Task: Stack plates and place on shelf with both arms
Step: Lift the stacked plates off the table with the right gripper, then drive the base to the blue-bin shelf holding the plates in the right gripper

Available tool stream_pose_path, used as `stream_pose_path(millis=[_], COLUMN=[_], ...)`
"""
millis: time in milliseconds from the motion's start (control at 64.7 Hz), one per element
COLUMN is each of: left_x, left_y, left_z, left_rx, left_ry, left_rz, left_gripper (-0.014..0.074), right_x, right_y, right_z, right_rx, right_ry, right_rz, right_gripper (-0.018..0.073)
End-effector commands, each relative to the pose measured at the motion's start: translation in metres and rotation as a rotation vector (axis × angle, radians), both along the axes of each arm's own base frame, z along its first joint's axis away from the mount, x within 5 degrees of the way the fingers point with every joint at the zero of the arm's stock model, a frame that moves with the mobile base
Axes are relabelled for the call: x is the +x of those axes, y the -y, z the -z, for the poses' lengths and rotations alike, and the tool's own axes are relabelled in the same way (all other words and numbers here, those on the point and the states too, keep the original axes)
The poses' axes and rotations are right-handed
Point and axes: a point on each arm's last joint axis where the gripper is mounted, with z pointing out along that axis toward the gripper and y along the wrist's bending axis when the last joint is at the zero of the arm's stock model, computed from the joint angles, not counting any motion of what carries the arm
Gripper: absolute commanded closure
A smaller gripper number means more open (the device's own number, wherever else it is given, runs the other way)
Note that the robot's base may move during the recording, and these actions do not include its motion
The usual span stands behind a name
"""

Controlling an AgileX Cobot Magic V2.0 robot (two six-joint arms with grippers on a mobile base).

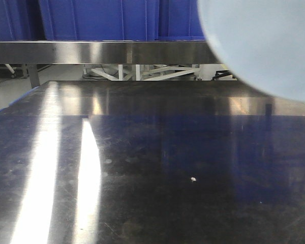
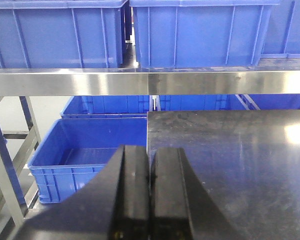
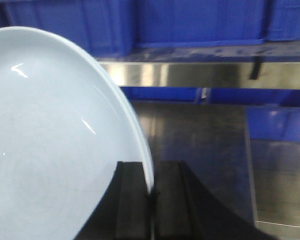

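Observation:
A pale bluish-white plate (image 3: 45,145) fills the left of the right wrist view, held on edge. My right gripper (image 3: 151,172) is shut on its rim, one finger on each side. The same plate (image 1: 264,46) hangs blurred at the top right of the front view, above the dark table; the arm holding it does not show there. My left gripper (image 2: 149,157) is shut with nothing between its fingers, hovering at the table's left edge (image 2: 148,131). The steel shelf (image 2: 150,82) runs across ahead of both grippers.
Blue crates (image 2: 190,32) stand along the shelf top. More blue crates (image 2: 85,150) sit low, left of the table. The dark glossy table (image 1: 152,168) shows bright glare streaks. Shelf legs (image 2: 5,165) rise at the far left.

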Motion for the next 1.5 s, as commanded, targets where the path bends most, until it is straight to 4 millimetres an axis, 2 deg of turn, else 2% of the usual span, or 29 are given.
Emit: stream_pose_path(millis=[0, 186, 433, 1484], left_x=[0.001, 0.001, 0.001, 0.001], left_y=[-0.001, -0.001, -0.001, -0.001], left_z=[-0.018, -0.018, -0.018, -0.018], left_rx=[-0.018, -0.018, -0.018, -0.018], left_ry=[0.108, 0.108, 0.108, 0.108], left_rz=[-0.014, -0.014, -0.014, -0.014], left_gripper=[0.0514, 0.0514, 0.0514, 0.0514], right_x=[-0.008, -0.023, -0.034, -0.034], right_y=[0.007, 0.014, 0.015, 0.015], right_z=[-0.021, -0.014, -0.01, -0.01], right_rx=[0.047, 0.068, -0.094, -0.102], right_ry=[0.164, 0.21, 0.267, 0.263], right_rz=[0.051, 0.112, 0.125, 0.124], right_gripper=[0.0503, 0.0503, 0.0503, 0.0503])
